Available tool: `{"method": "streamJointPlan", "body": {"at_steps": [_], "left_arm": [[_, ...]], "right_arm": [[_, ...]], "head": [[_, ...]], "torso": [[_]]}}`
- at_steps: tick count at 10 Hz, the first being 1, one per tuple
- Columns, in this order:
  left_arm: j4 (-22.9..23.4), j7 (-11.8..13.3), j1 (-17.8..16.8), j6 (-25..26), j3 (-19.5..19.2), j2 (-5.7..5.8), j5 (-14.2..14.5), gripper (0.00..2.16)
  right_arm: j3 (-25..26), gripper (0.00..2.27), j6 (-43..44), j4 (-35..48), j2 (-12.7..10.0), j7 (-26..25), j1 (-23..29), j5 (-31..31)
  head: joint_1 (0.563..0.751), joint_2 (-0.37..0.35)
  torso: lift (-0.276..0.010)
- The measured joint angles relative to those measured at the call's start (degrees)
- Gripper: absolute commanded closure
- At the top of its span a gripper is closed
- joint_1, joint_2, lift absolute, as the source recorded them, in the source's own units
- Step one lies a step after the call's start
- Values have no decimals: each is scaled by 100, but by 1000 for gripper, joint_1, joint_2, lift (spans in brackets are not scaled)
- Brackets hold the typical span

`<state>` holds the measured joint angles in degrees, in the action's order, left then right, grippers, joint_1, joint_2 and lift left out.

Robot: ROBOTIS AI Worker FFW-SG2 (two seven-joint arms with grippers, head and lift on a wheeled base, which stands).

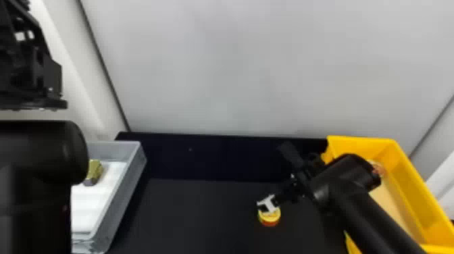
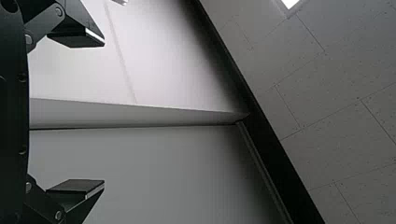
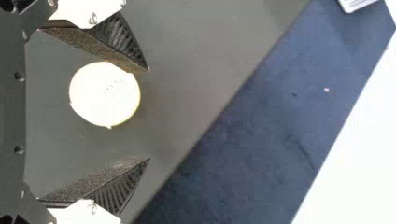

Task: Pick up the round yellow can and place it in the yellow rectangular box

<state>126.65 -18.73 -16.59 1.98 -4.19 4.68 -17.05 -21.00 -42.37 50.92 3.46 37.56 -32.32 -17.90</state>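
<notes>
The round yellow can [image 1: 269, 219] sat on the dark table [image 1: 202, 212], between the wide-spread fingers of the right gripper [image 3: 149, 114] but much nearer one, so a small centring shift probably had to precede closing.

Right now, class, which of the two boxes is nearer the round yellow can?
The yellow rectangular box, at the robot's right. Its yellow walls set it apart from the grey box, which stands at the left, farther from the can.

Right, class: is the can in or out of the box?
Out: the can sits on the dark table, left of the box.
</notes>
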Motion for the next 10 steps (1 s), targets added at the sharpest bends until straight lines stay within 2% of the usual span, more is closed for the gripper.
{"method": "streamJointPlan", "body": {"at_steps": [4, 10], "left_arm": [[1, 0, -12, 5, 16, -18, 0, 199], [-7, 9, -11, -28, -15, 7, -1, 199]], "right_arm": [[37, 136, 30, 36, 48, -80, -113, 5], [-56, 162, 275, -627, 7, -270, -210, 134]], "head": [[663, 54], [663, 54]], "torso": [[-10], [-10]]}}
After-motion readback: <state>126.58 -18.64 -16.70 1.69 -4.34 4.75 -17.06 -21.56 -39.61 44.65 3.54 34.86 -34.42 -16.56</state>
